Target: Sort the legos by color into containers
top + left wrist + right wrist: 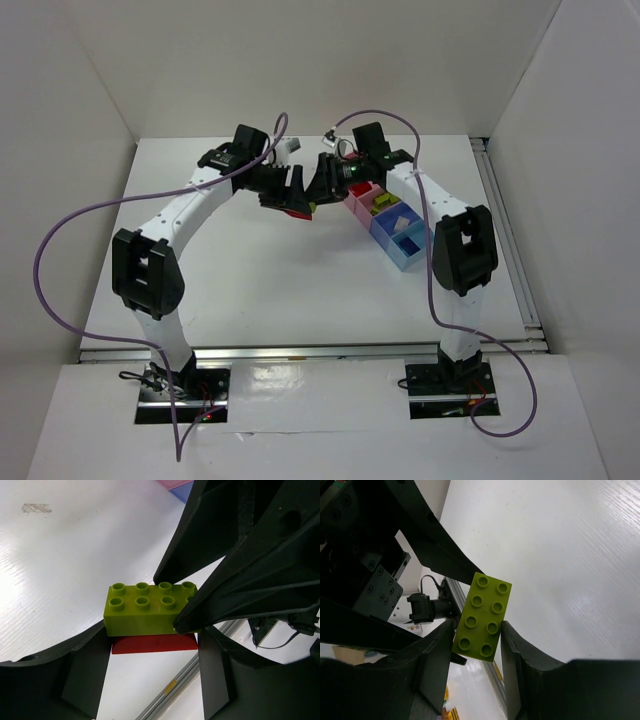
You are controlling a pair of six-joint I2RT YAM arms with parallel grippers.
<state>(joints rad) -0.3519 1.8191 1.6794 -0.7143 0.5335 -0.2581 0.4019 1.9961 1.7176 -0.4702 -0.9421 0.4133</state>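
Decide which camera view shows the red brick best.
Left wrist: the red brick shows plainly under the green brick. The top view gives only a small red patch; the right wrist view shows none.

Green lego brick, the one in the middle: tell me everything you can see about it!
The green lego brick is lime-coloured, shiny plastic, a long block with eight round studs in two rows of four. It sits stacked on a red brick, studs facing away from it. The right gripper pinches its long sides, while the left gripper clamps the red brick beneath. It seems lifted off the white table, just left of the containers.
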